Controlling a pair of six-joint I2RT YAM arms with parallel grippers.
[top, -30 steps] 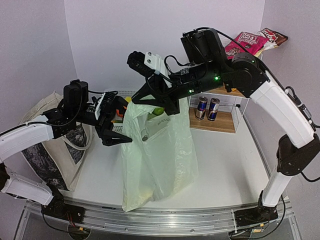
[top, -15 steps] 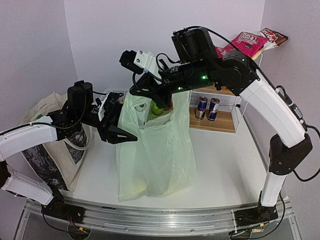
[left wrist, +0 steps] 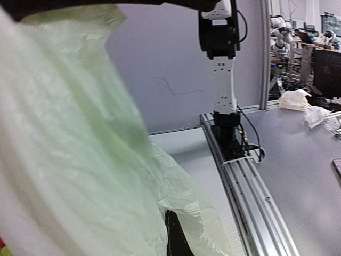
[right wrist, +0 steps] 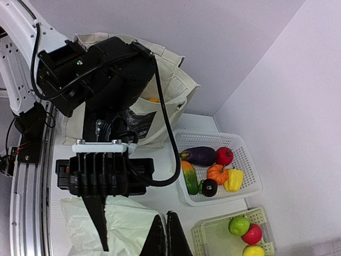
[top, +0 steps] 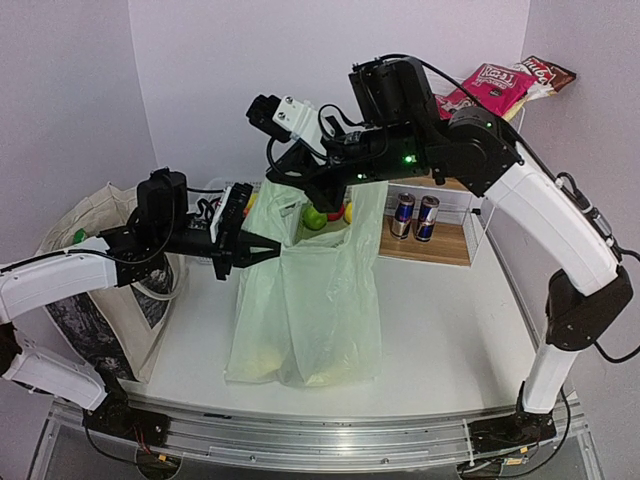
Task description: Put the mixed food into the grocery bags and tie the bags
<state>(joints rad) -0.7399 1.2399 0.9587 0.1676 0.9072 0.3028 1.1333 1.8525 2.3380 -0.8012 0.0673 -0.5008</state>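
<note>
The bag (top: 310,300) stands on the desk (top: 450,310), held up from above. The right hand (top: 312,190) is closed on its top and the left hand (top: 265,247) on its left rim. The film looks thin, soft and slippery, so it is better to hold it by the handles.

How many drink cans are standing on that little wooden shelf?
2. One blue-silver drink can stands upright on the wooden shelf at the table's back right; the second can stands close beside it. More may be hidden behind the right arm.
</note>
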